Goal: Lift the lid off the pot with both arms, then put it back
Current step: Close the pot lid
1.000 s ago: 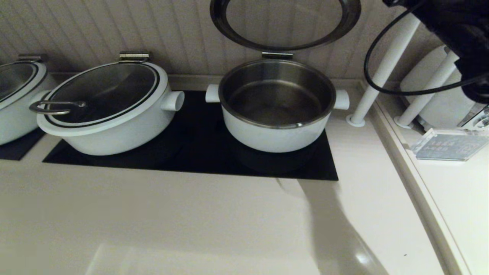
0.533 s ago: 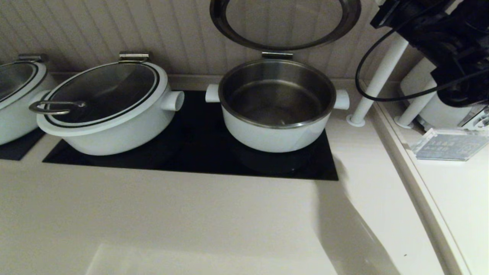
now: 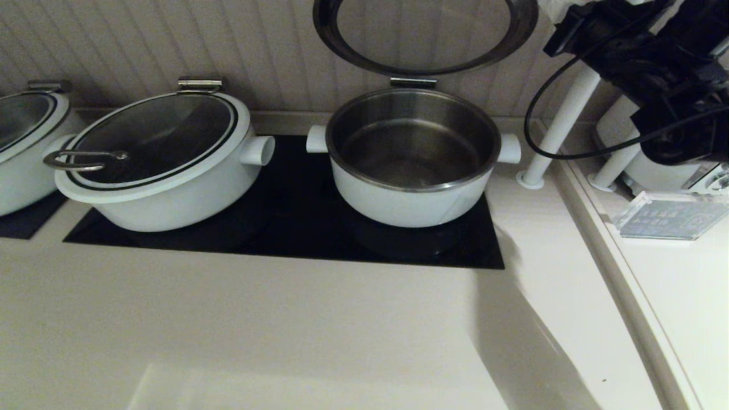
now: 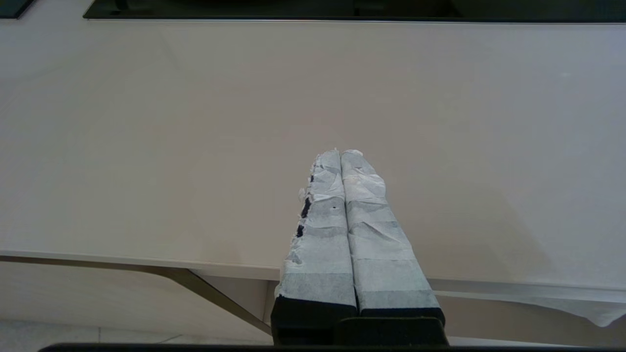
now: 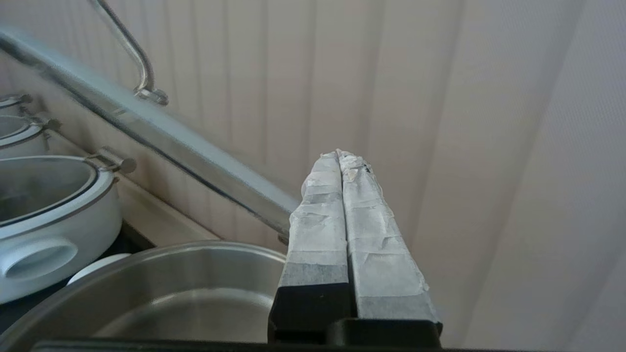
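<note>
The pot [image 3: 410, 199] stands on the black cooktop with its steel bowl uncovered. Its lid [image 3: 422, 70] stands upright on a back hinge against the wall, its top cut off by the frame. In the right wrist view the lid's edge [image 5: 161, 134] runs slantwise and its steel bar handle [image 5: 139, 63] sticks out. My right arm [image 3: 638, 51] is high at the upper right, beside the lid's right edge. My right gripper [image 5: 341, 154] is shut and empty, close to the lid's edge above the pot's rim [image 5: 195, 249]. My left gripper [image 4: 341, 152] is shut and empty, low over the counter's front part.
A wider white pot [image 3: 159, 171] with a loop-handled lid sits left of the pot, and another [image 3: 23, 148] at the far left. White posts [image 3: 564, 114] and a clear sign [image 3: 672, 216] stand at the right. Bare beige counter [image 3: 285, 330] lies in front.
My right arm has moved left, towards the raised lid's right edge. Its shadow on the counter has shifted. The lid and the pots have not moved.
</note>
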